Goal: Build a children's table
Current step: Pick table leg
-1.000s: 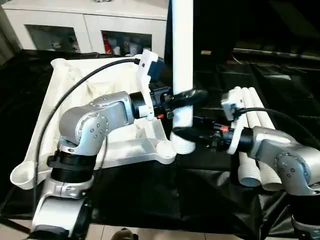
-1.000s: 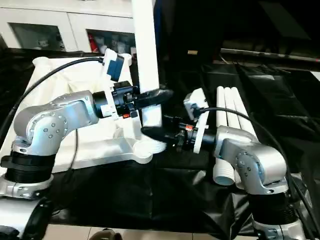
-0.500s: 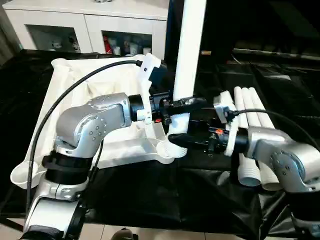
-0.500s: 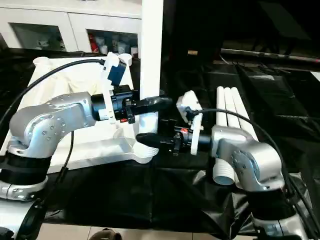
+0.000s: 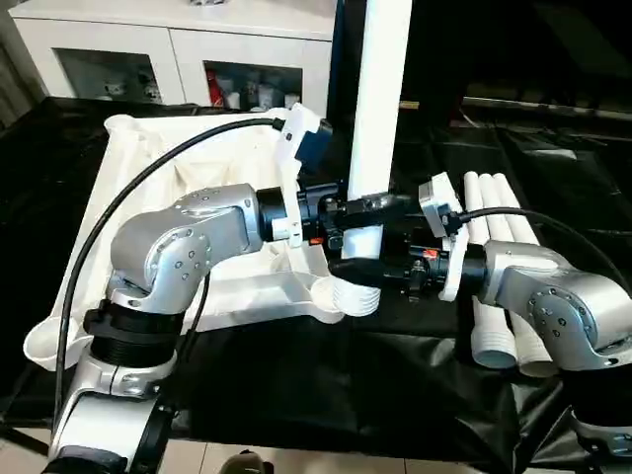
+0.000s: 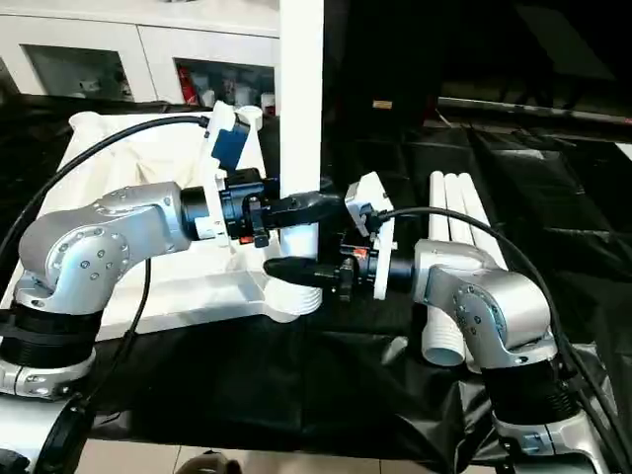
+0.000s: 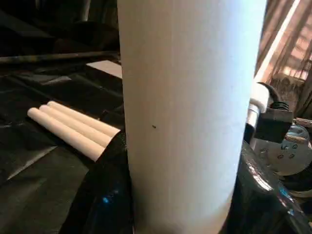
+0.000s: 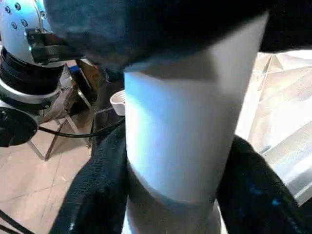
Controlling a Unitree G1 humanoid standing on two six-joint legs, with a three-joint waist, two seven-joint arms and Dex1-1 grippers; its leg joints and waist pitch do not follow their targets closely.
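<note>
The white tabletop (image 5: 237, 292) lies underside up on the black cloth, left of centre. One white leg (image 5: 380, 99) stands upright, its flared end at the near right corner socket (image 5: 331, 294). My left gripper (image 5: 367, 205) is shut on this leg a little above its foot; in the left wrist view the leg (image 7: 190, 122) is wedged between my black fingers (image 7: 105, 195). My right gripper (image 5: 357, 269) reaches in from the right lower down, just above the socket. In the right wrist view its fingers (image 8: 97, 190) press on both sides of the leg (image 8: 185, 136).
Three more white legs (image 5: 494, 257) lie side by side on the black cloth at the right, close behind my right forearm. A white cabinet (image 5: 178, 49) with glass doors stands behind the work table. The table's front edge runs just below my arms.
The leg is still upright and its foot is still at the corner socket. My right gripper has slid left along the foot. The left grip is unchanged.
</note>
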